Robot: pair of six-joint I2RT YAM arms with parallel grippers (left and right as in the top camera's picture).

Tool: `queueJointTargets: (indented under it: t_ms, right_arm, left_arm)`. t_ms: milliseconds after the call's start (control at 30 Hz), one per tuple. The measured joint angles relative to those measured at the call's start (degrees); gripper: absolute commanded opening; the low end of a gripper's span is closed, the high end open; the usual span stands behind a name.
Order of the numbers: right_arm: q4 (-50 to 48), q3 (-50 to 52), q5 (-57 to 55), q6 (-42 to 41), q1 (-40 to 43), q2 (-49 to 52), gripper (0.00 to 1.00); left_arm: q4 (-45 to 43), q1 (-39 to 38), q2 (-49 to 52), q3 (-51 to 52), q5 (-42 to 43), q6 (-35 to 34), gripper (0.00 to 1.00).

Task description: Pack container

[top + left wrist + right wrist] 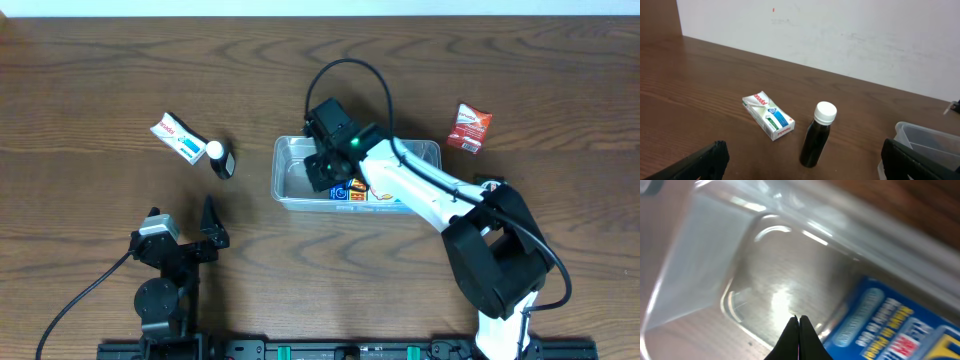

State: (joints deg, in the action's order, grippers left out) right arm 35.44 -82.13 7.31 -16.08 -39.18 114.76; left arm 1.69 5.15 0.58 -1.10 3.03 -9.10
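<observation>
No text can be read with certainty. The white-and-blue box (768,116) on the counter (700,75) bears a red brand word, too small to make out. The red packet (469,127) carries white lettering, illegible. The blue pack (890,325) in the container (705,245) shows blurred white and red print.

My R gripper (326,168) hangs over the left end of the clear container (425,150) w/ blue packets (350,193) inside, red packet (469,128) beyond its right end, white box (177,138) & capped bottle (221,159) well left, L gripper (182,215) nearer me.
</observation>
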Motion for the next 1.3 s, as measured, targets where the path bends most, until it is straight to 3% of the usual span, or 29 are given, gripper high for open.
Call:
queueJointTargets:
  t_ms: [500,1033,1300]
  right_arm:
    - [2.1,0.0,0.5,16.4,-0.3,0.4,0.01]
    - [3.4,-0.3,1.2,22.7,-0.3,1.2,0.01]
    - [4.4,-0.8,1.1,21.6,-0.3,1.2,0.01]
  left_arm:
    - [0.0,0.0,0.0,0.0,0.0,0.0,0.98]
    - [0.0,0.0,0.0,0.0,0.0,0.0,0.98]
    - [0.0,0.0,0.0,0.0,0.0,0.0,0.98]
